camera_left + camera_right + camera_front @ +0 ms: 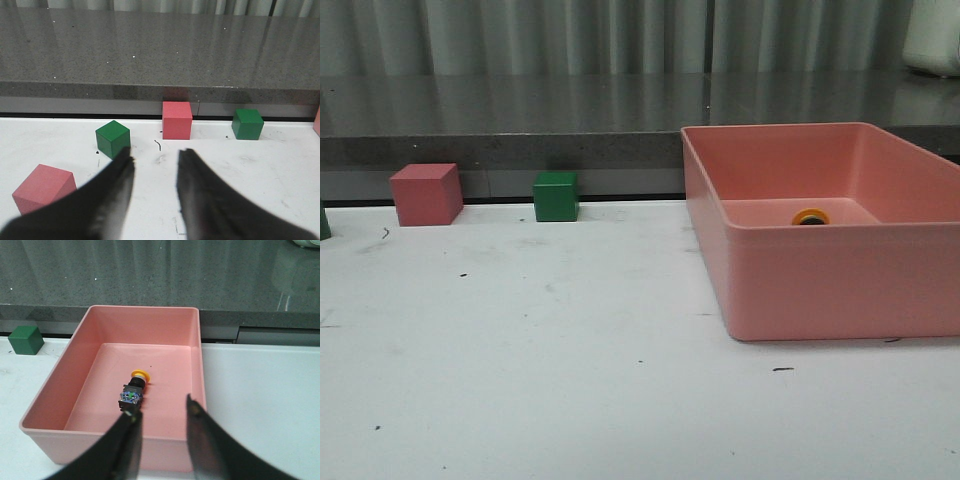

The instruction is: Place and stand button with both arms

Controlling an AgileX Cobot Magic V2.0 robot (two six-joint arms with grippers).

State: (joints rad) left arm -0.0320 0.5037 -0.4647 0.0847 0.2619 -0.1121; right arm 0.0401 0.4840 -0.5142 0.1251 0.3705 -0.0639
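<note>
the right pincer (162, 432) hangs open and empty above the near wall of the pink bin (47, 437), its fingers parted with nothing between them. the button (134, 390) lies on its side on the bin floor, just beyond the fingertips, yellow cap pointing toward the far wall and boxy base with bluish contacts toward the pincer. i judge the main risk is the grasp: the cap and collar are round, so a pinch there could let the part roll or squirt out, and the near wall may foul a low approach. a tilted grip would also make standing it up harder for the second arm.

the left pincer (155, 175) is likewise open and holds nothing, high over the white table (570, 400), well apart from the bin. ahead of it sit a green cube (113, 138), a red cube (177, 120) and a second green cube (247, 124), which a careless sweep could knock.

the table is scuffed with small dark marks. behind it runs a grey speckled ledge (520, 115), then pale curtains (570, 35).
</note>
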